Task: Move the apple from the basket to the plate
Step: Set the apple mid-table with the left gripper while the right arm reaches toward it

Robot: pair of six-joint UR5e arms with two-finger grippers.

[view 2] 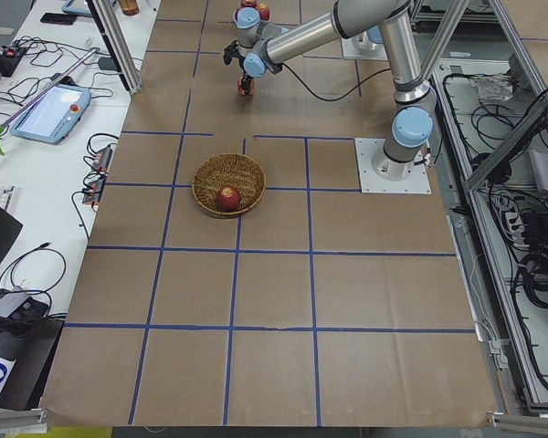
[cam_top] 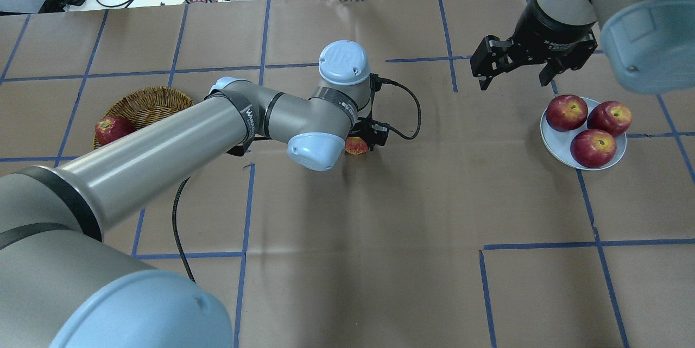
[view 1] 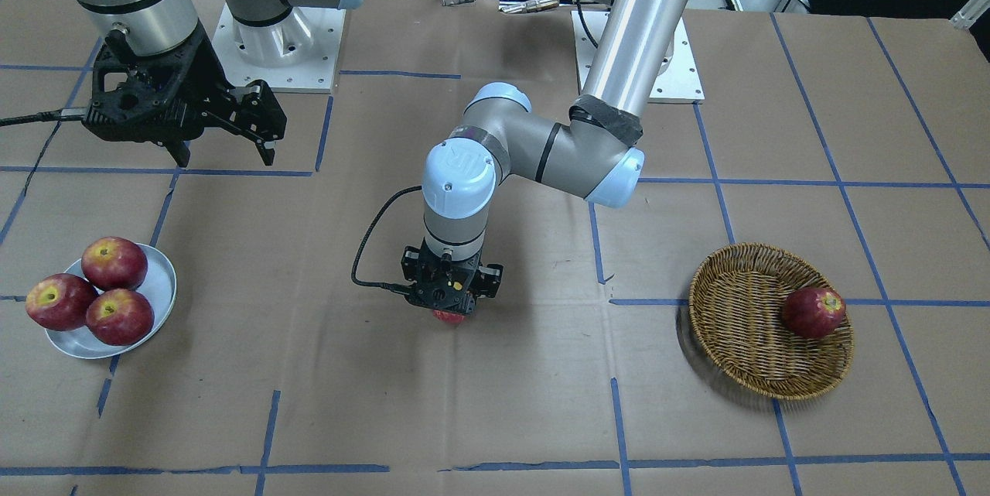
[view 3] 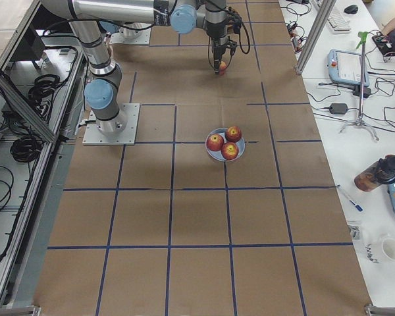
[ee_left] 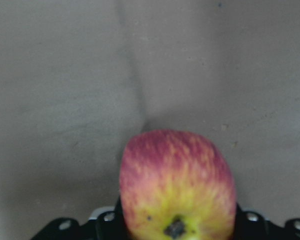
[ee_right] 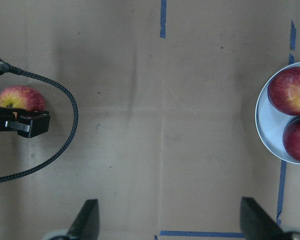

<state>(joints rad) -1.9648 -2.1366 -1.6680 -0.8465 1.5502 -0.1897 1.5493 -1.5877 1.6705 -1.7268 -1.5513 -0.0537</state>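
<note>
Left claw (view 1: 450, 309) of mine releases the yellow-blushed apple (ee_left: 177, 185) onto the desk (view 1: 495, 403), with the plate (view 1: 164, 279), already bearing three red apples (view 1: 120, 316), well off to its right, nearer my spread right claw (view 1: 226, 157) hovering beside it.

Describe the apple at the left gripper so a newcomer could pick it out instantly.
Look at the middle of the table, between the wicker basket and the grey-blue plate, where the left gripper points straight down. The apple is right under it, outside both containers. Unlike the basket's dark apple and the plate's three red apples, it wears a broad yellow-orange blush.
</note>
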